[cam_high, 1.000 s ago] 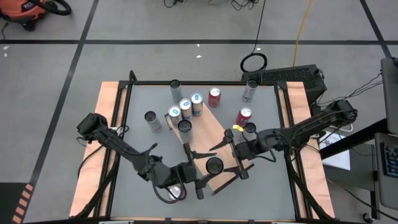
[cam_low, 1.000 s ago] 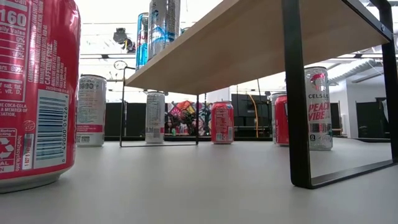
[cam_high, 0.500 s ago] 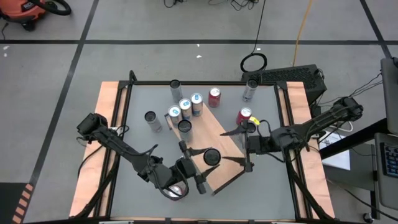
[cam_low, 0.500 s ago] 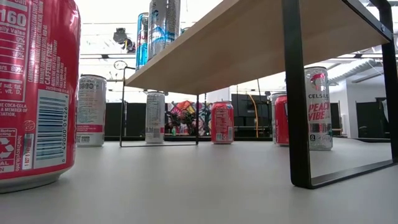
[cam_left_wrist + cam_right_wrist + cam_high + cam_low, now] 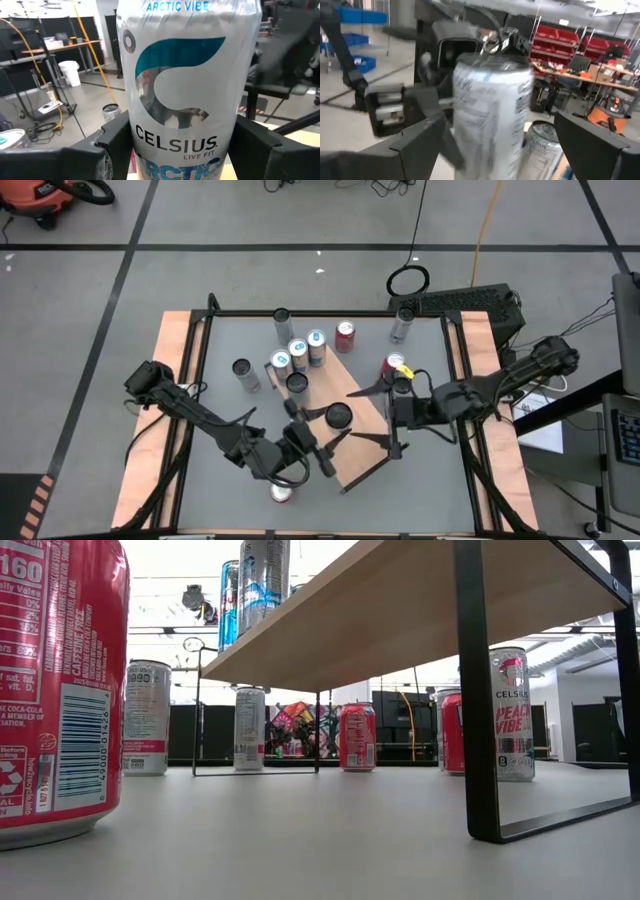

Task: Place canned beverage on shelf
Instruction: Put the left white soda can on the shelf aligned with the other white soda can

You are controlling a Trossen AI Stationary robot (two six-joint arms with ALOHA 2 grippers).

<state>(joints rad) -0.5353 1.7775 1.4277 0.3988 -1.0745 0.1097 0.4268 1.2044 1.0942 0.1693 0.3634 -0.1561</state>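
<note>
While the left gripper (image 5: 325, 435) clamped a silver Celsius can (image 5: 187, 85) upright between its fingers (image 5: 112, 145), the can stood over the middle of the shelf (image 5: 362, 445). Left arm reached in low from the table's near-left. Right gripper (image 5: 372, 416) faced the can, jaws spread wide, holding nothing.

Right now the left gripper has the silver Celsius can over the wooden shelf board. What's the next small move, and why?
Probably bring the open right gripper in around the silver Celsius can and close it, to take the can over from the left. The left gripper is shut on the can above the board, and the right gripper hangs open beside it, ready to take the can over.
</note>
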